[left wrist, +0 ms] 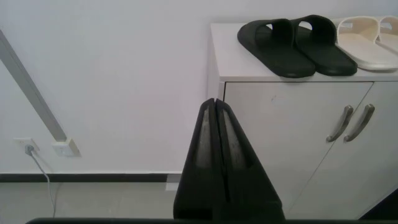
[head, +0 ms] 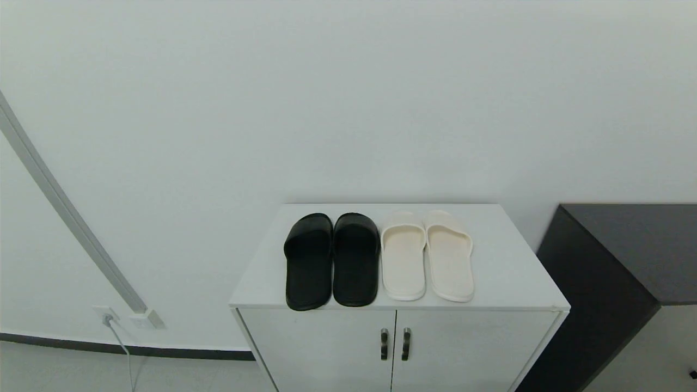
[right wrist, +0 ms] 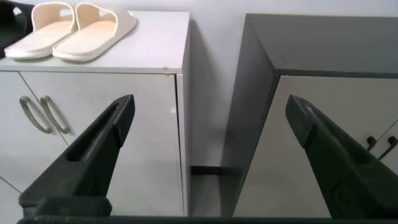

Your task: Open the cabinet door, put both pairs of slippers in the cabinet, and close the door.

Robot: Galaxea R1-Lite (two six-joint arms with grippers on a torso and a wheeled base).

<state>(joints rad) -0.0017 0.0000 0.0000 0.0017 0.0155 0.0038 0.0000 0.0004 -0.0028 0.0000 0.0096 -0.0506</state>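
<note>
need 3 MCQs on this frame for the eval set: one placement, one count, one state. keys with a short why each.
1. Where are the black slippers?
A. on the cabinet top, on the robot's left of the cream slippers
B. on the floor
C. inside the cabinet

2. How many door handles are on the cabinet front?
A. one
B. four
C. two

3. What state is the left claw in?
A. open wide
B. shut, holding nothing
C. shut on a slipper

Key:
1 A: the head view shows both pairs side by side on top, with the black pair on the left.
2 C: one handle sits on each side of the centre seam.
3 B: the left wrist view shows it pressed shut with nothing between.
</note>
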